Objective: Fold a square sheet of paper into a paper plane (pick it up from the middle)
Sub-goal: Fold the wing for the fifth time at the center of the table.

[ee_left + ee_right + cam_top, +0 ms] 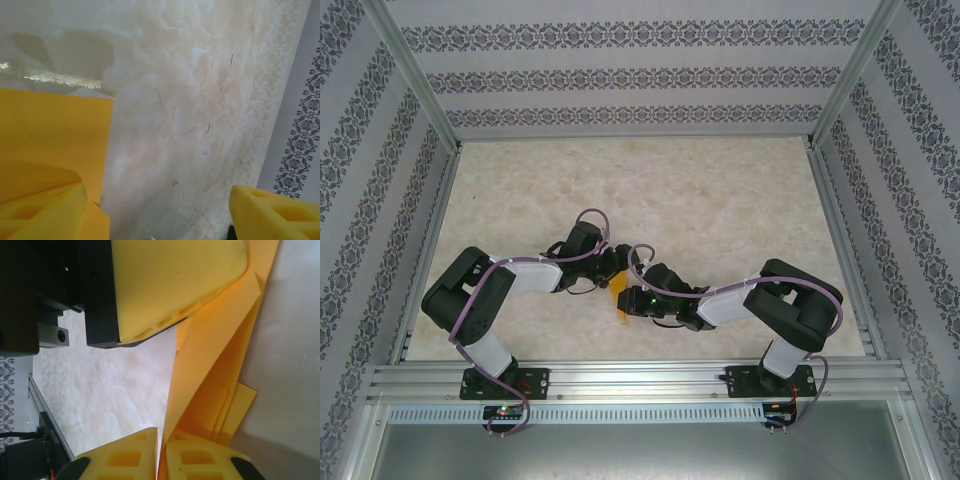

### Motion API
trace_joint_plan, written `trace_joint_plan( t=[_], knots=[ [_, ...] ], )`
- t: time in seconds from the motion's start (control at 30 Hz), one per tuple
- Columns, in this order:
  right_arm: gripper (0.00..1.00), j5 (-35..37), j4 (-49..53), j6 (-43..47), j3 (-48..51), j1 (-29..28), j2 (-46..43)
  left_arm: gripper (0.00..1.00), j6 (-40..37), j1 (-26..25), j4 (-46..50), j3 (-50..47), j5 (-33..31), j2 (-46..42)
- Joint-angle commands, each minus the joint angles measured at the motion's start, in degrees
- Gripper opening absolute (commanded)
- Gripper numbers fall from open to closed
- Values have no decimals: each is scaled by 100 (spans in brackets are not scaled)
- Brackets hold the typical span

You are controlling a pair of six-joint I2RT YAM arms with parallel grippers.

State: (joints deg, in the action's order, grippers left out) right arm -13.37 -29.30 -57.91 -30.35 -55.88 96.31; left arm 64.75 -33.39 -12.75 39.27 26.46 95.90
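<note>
The square sheet of paper (210,370) is orange-yellow and folded into creased, overlapping layers. My right gripper (161,432) is slightly open around its lower edge, with the sheet between the yellow pads. From above, the paper (620,305) is a small orange strip between the two wrists, just left of my right gripper (632,300). My left gripper (159,192) stands open above the table. One of its fingers (45,210) lies over the paper (50,130) and the other (275,210) is off it. That same finger (175,275) rests against the sheet's upper part.
The pale marbled table (720,210) stretches away behind both arms. Aluminium rails (640,380) run along the near edge and the sides. Patterned walls (620,70) enclose the workspace. The two wrists sit close together at the table's middle front.
</note>
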Motion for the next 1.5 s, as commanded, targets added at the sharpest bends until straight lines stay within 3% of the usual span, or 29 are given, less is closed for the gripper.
trace_joint_plan(
  t=[0.0, 0.13, 0.23, 0.53, 0.87, 1.27, 1.47],
  knots=[
    [11, 52, 64, 310, 12, -97, -42, 76, -156, 40, 193, -113, -109, 34],
    [12, 158, 662, 529, -153, -116, 19, 76, -157, 43, 203, -122, -119, 19],
    [23, 225, 854, 516, -185, -141, -34, 76, -166, 43, 214, -123, -118, 0],
    [36, 713, 862, -14, 182, -170, -882, 76, -186, 36, 212, -146, -109, -32],
    [34, 736, 255, -627, 287, -51, -660, 76, -157, 39, 194, -157, -113, -80],
    [16, 466, -1111, -951, 359, -125, 198, 76, -175, 43, 251, -156, -97, -71],
    [23, 485, -1089, -952, 535, -125, 15, 76, -184, 41, 291, -144, -98, -80]
  ],
)
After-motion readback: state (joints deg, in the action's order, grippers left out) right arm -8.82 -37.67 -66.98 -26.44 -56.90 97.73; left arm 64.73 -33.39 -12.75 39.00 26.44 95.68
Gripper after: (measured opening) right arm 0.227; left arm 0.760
